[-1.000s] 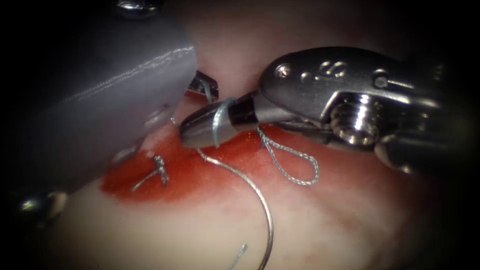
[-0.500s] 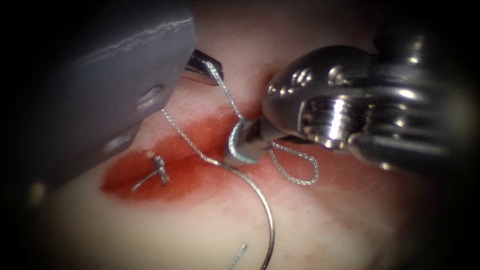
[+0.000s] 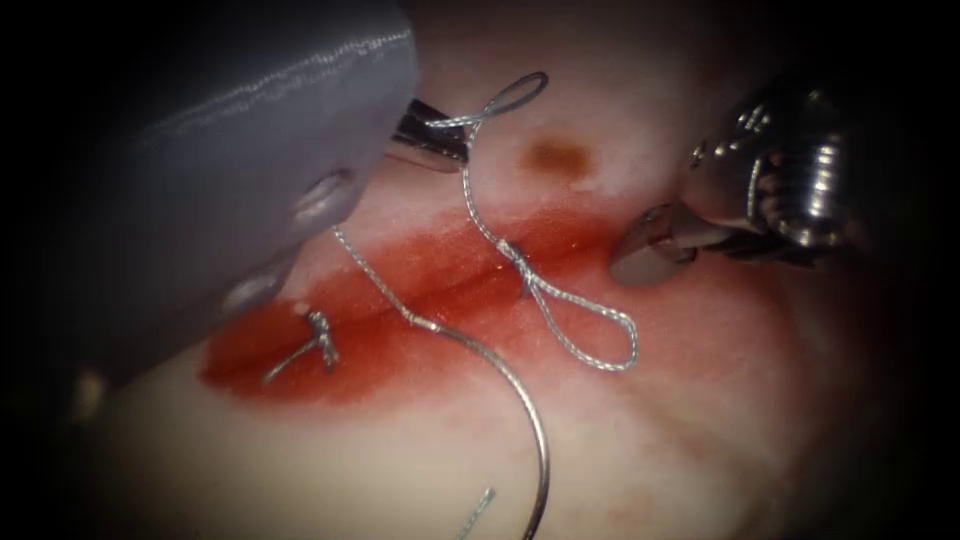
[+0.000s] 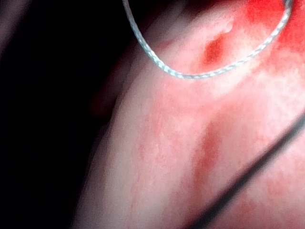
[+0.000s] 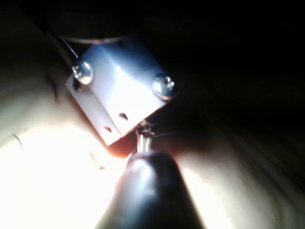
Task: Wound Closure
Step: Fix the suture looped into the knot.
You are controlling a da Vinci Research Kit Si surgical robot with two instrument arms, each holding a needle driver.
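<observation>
Over the cut [image 3: 450,280], keeps thread [image 3: 480,215] clamped in left tool [image 3: 435,140], draws right tool [image 3: 645,255] off the wrap, empty, open-or-closed unclear, leaves needle [image 3: 520,390] loose on tissue [image 3: 700,430].

The left arm's claw [image 3: 440,140] is a small dark steel tip with bright edges. Directly behind that claw sits a large pale grey-lilac housing [image 3: 230,170], smooth and glossy, with a thin light seam line along its face and two shallow oval dimples on the edge nearest the claw. The right arm's claw [image 3: 650,255] is a short, rounded, polished steel tip. Behind it rises a silver wrist block [image 3: 790,185] with ribbed, threaded-looking barrels and small round pin heads.
</observation>
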